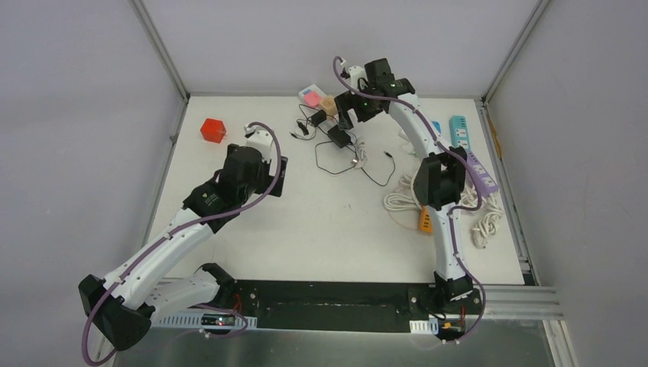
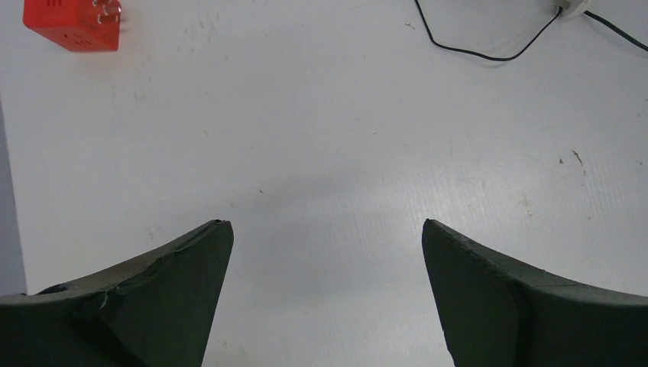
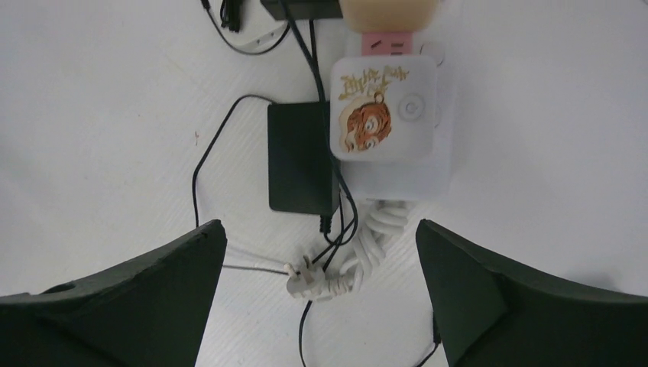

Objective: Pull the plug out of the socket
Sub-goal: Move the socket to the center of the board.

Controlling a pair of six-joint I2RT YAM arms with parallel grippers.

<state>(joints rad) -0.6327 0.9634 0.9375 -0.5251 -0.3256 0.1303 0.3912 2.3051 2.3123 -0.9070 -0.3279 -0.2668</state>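
Socket (image 3: 386, 115): white with a tiger sticker, flat on the worktop (image 3: 115, 115), far side as I see it from above
Plug (image 3: 390, 11): beige, sitting at the socket's pink end, partly cut off in my right wrist view
Right jaws: spread wide above the socket and a black adapter (image 3: 300, 157) just beside it, gripping nothing
Left jaws: spread, empty, over the worktop; red cube (image 2: 72, 23) well off to their left

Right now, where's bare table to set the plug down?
Free: the table middle, from the left gripper across to the white cable coils; also beside the red cube. Crowded: far centre around the socket, black adapter and wires; right edge.
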